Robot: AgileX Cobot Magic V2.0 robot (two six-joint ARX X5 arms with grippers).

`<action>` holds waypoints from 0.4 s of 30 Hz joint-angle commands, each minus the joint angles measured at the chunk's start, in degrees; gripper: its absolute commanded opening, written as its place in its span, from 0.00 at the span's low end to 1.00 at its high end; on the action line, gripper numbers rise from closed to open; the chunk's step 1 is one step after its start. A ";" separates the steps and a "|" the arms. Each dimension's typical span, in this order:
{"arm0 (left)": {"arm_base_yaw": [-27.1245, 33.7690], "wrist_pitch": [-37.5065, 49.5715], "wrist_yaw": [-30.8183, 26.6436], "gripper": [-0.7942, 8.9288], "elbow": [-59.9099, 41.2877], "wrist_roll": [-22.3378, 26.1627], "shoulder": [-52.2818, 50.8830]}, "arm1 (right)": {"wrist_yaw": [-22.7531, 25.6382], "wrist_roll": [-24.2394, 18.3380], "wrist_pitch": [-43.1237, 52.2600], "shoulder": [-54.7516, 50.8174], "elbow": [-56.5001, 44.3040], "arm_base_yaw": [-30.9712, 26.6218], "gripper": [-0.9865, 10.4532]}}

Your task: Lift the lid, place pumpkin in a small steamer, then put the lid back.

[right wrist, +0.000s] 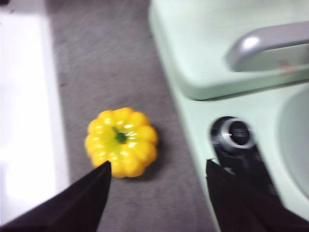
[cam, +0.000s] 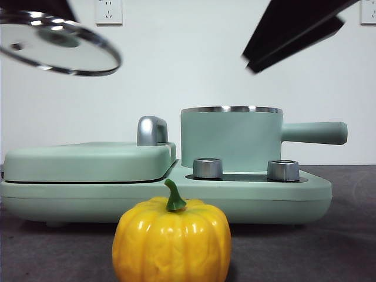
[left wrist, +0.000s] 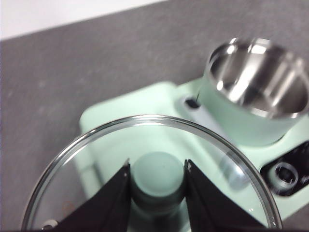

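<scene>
One pumpkin (cam: 171, 242), one lid (cam: 59, 42), one small steamer (cam: 231, 138), two silver knobs (cam: 207, 168), one griddle cover (cam: 88, 160).

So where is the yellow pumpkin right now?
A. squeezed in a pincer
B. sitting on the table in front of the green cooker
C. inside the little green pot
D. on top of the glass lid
B. The pumpkin sits on the grey table in front of the cooker; the right pincer hangs open above it, and the small steamer is empty inside.

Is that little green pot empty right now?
Empty: the small steamer shows only bare steel inside, and the pumpkin sits on the table.
</scene>
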 commanded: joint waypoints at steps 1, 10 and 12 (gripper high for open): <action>0.55 0.35 -1.11 0.10 -0.79 -1.73 -3.96 | 0.35 -0.87 0.42 3.34 0.96 2.43 0.38; 3.23 -3.02 -1.14 0.10 -0.94 -1.62 -10.10 | 0.09 -0.79 5.03 13.77 0.96 6.03 0.49; 3.52 -3.02 -1.14 0.10 -0.94 -1.64 -10.62 | -0.20 -0.79 6.14 16.06 0.96 6.40 0.49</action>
